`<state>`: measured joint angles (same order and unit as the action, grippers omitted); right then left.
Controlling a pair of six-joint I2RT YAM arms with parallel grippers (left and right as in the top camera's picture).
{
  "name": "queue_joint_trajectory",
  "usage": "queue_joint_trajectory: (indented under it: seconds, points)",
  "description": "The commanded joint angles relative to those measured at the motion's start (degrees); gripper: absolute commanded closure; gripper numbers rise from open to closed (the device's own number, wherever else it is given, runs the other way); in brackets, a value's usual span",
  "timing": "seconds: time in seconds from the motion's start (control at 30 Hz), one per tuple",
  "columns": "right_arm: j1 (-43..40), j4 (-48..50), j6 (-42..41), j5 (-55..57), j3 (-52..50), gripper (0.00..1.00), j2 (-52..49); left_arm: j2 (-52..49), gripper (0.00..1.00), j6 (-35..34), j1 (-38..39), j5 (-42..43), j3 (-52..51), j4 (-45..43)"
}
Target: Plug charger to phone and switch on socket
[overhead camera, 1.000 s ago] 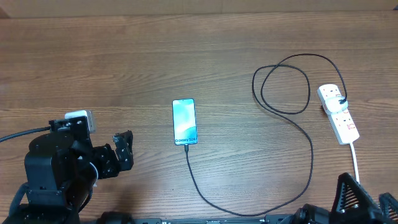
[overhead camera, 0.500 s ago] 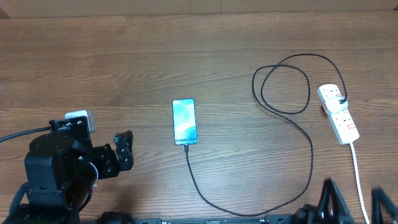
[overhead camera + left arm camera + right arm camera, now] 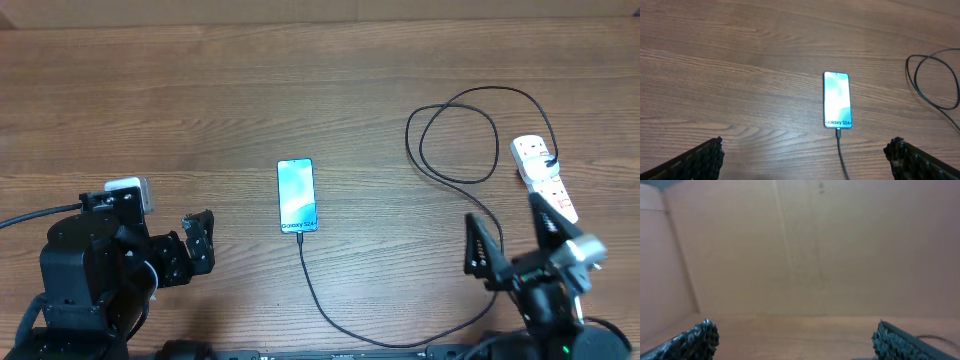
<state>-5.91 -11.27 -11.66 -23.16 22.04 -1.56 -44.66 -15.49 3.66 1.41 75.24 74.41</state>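
The phone [image 3: 297, 195] lies face up mid-table with its teal screen lit; it also shows in the left wrist view [image 3: 837, 99]. The black charger cable [image 3: 500, 250] has its tip against the phone's lower edge [image 3: 838, 131]. From there it sweeps right, loops, and ends at a plug on the white socket strip [image 3: 531, 153]. My right gripper [image 3: 512, 235] is open and raised, and one finger covers the left edge of the strip's near half. My left gripper [image 3: 199, 243] is open, left of the phone, holding nothing. Both wrist views show the jaws wide apart around empty space [image 3: 805, 162] [image 3: 795, 340].
A cardboard wall [image 3: 805, 245] stands behind the wooden table [image 3: 150, 100]. The cable's loop [image 3: 455, 140] lies just left of the strip. The left arm's body [image 3: 90, 270] fills the near left corner.
My right arm has moved from the bottom right edge into the overhead view, and its open fingers now overlap the near end of the socket strip. Left arm, phone and cable are unchanged.
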Motion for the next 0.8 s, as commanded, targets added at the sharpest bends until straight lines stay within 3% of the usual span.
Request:
queue_joint_trajectory:
  seconds: [0.0, 0.47, 0.63, 0.77]
  points:
    - [2.86, 5.33, -0.55, 3.26, -5.53, 0.0, 1.4, 0.33, 0.01, 0.26, 0.22, -0.52, 0.02, -0.02]
    - [4.31, 15.58, -0.57, 12.02, -18.99, 0.0, 1.4, 0.33, 0.01, 0.26, 0.22, -0.52, 0.02, -0.04]
    - [4.31, 15.58, -2.16, 13.51, -21.68, 0.0, 1.4, 0.33, 0.01, 0.26, 0.22, -0.52, 0.02, -0.02]
    - [4.24, 10.75, -7.28, 20.9, -21.62, 0.0, 1.4, 0.33, 0.0, 0.26, 0.22, -0.52, 0.02, -0.02]
